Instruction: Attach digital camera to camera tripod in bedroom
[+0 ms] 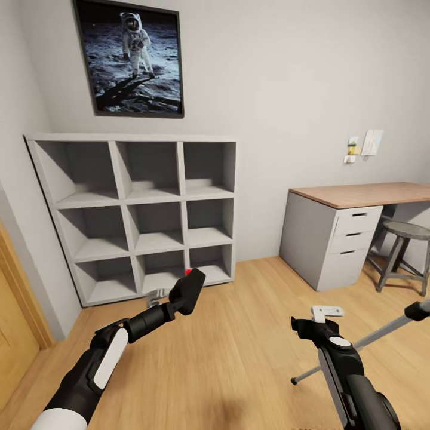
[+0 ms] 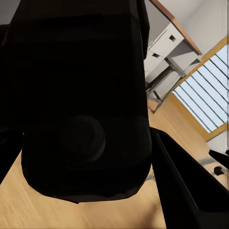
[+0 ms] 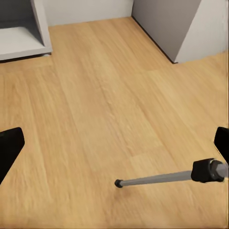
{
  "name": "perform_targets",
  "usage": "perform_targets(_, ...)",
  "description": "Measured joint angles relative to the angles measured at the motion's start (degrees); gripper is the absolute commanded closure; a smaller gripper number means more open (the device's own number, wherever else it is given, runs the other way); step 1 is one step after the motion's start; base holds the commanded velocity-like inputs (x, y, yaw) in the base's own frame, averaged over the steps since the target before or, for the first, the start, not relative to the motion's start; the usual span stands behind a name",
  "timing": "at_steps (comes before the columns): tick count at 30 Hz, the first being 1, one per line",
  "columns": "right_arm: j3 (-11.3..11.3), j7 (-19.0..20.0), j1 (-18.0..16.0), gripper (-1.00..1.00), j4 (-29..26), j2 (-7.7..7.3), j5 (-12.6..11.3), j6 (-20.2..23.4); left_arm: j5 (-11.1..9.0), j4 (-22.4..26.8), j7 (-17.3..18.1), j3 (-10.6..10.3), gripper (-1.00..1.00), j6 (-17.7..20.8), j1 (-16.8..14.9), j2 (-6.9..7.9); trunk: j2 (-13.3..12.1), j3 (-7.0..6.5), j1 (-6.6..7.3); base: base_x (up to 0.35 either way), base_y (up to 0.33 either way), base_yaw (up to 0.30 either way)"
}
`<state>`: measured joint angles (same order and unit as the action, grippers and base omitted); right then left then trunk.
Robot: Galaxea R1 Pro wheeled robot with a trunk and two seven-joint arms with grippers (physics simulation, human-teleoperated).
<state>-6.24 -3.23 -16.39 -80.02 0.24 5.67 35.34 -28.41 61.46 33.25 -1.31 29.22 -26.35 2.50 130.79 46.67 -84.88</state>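
Left claw (image 1: 182,297) gripping digital camera (image 1: 188,291) — shelf (image 1: 137,215) cubbies bare

My head view is evenly bright, the light soft and diffuse, with no hard shadows on the wood floor (image 1: 239,334); only a faint dark smudge lies below, between my two arms. The grey cube shelf (image 1: 134,218) bends slightly toward the frame edge (wide-lens distortion). Between my left fingers the digital camera (image 2: 83,100) is a near-black, detail-less mass, too close to focus. Beyond it, the window (image 2: 202,98) glows pale. Ahead of my right jaws the floor is sharp and glare-free.
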Motion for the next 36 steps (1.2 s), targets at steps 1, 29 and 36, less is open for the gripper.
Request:
perform_targets(1,0.0,0.0,0.0,-1.0,0.0,0.0,0.0,0.0,0.0,0.0,0.0,0.0,1.0,0.0,0.0,0.0,-0.4,-0.18,0.22,0.0,0.0,-0.282)
perform_targets(29,0.1,0.0,0.0,-1.0,-0.2,0.33,0.1,0.6,0.5,0.5,-0.4,-0.2,1.0,0.3,0.0,-0.08,-4.8,-2.15,2.64,0.0,0.0,-0.052)
perform_targets(36,0.1,0.0,0.0,-1.0,-0.2,0.27,0.1,0.6,0.5,0.5,-0.5,-0.2,1.0,0.2,0.0,-0.08,-7.6,-3.41,4.17,0.0,0.0,0.0)
